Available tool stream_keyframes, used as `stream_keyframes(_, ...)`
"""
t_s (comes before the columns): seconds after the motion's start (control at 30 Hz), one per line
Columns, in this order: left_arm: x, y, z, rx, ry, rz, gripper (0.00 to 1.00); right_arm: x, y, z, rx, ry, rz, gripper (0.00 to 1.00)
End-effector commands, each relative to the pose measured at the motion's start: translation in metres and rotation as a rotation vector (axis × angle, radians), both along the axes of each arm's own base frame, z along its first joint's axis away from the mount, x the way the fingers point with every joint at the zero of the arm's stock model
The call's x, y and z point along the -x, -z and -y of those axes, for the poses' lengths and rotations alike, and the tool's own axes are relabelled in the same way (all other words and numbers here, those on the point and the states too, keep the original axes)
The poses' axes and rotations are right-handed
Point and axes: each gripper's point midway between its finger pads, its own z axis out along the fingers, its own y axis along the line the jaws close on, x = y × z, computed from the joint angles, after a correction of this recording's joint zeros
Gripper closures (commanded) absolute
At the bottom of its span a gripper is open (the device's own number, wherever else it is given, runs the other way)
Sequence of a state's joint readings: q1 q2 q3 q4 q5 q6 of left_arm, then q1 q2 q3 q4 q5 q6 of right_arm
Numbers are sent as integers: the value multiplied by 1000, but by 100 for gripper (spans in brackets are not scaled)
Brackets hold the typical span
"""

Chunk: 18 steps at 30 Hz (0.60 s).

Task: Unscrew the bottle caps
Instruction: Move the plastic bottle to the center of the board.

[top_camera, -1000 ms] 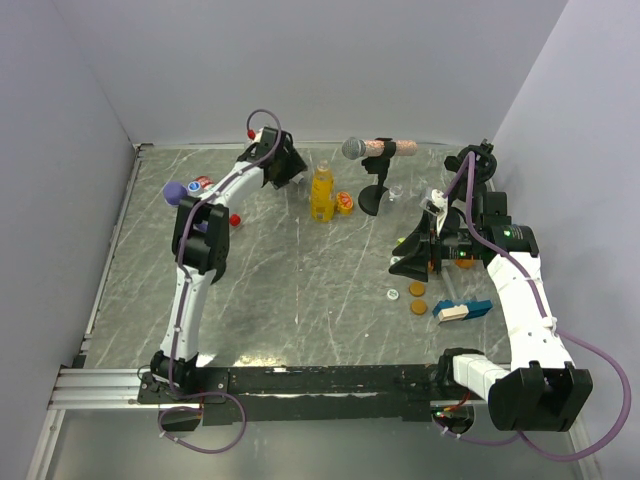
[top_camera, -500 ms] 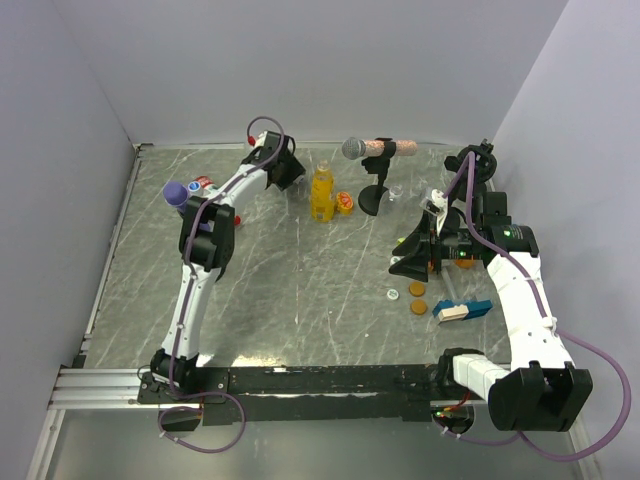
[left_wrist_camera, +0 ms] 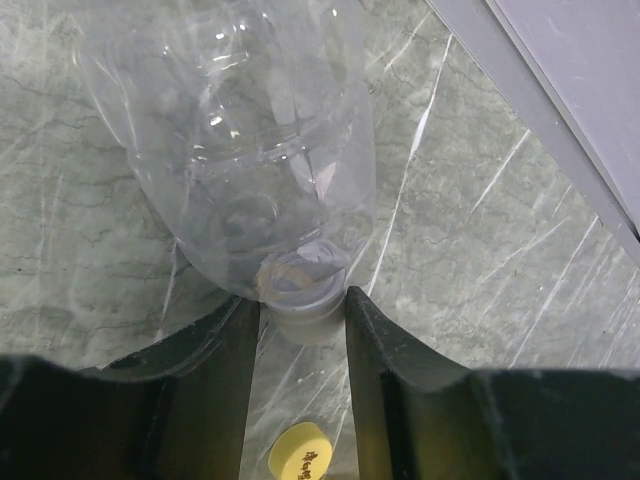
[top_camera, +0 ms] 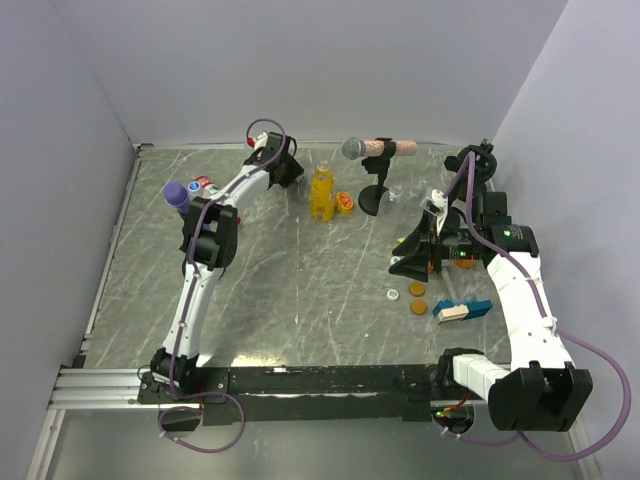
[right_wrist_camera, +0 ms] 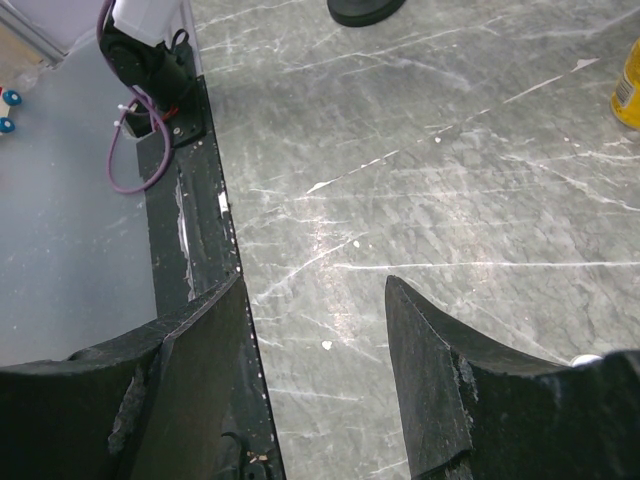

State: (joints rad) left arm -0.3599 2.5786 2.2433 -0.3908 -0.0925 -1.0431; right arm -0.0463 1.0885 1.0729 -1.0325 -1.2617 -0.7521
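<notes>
**Left jaws on a bottle neck, right jaws apart over bare table**

My left gripper (left_wrist_camera: 300,300) has its jaws closed in on the neck of a clear bottle (left_wrist_camera: 250,130), one finger pressed to each side of the pale neck end. From my wrist I cannot tell whether that end carries a cap or is bare thread. The body of the bottle widens away from my fingertips and fills the view ahead of them. Behind the neck, deeper between my fingers and down on the table (left_wrist_camera: 480,250), lies a loose yellow cap (left_wrist_camera: 299,452). It is apart from the bottle and from both fingers.

My right gripper (right_wrist_camera: 315,283) has its jaws wide apart with nothing between them, only grey marbled surface. Far ahead and to the right of those jaws, the bottom of the juice bottle (right_wrist_camera: 628,95) shows at the edge of the view.

From above, my left gripper (top_camera: 283,166) is at the far side of the table, and the juice bottle (top_camera: 321,193) stands upright just to its right. A microphone (top_camera: 365,148) on a stand is farther right again. My right gripper (top_camera: 400,262) hangs well apart from all the bottles. Two brown discs (top_camera: 417,290) and a white ring (top_camera: 392,295) lie near it on the side toward my bases.
</notes>
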Motion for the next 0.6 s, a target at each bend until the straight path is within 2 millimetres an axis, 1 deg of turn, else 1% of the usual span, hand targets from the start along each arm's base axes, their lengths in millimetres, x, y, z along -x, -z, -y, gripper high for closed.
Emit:
stream_keyframes(0.0,4,8,-7,-22,-43,-44,58,2,-9,-2,-27,-18,59,35)
stream_keyframes(0.03,6,12,-8,-28,-43,-55,59,2,-10,-2,-27,-18,65,35)
stream_keyframes(0.07,7,12,-8,-31,-39,-57,62,2,-11,-2,-28,-19,68,35)
stream_keyframes(0.1,8,13,-9,-34,-38,-63,64,2,-10,-2,-29,-19,65,35)
stream_keyframes(0.23,18,15,-16,-73,-31,-81,65,3,-10,-2,-27,-17,67,35)
stream_keyframes(0.3,28,15,-22,-104,-17,-86,65,3,-10,-2,-27,-16,67,35)
stream_keyframes(0.33,31,8,-25,-118,-10,-73,65,3,-10,-2,-29,-19,68,35)
stream_keyframes(0.37,37,6,-29,-138,0,-74,65,3,-11,-2,-30,-20,70,35)
stream_keyframes(0.4,45,10,-33,-159,12,-83,65,4,-11,-2,-30,-20,70,35)
stream_keyframes(0.53,69,3,-47,-219,86,-78,64,5,-12,-3,-36,-23,75,35)
stream_keyframes(0.57,75,4,-50,-232,101,-82,64,6,-13,-3,-34,-22,79,35)
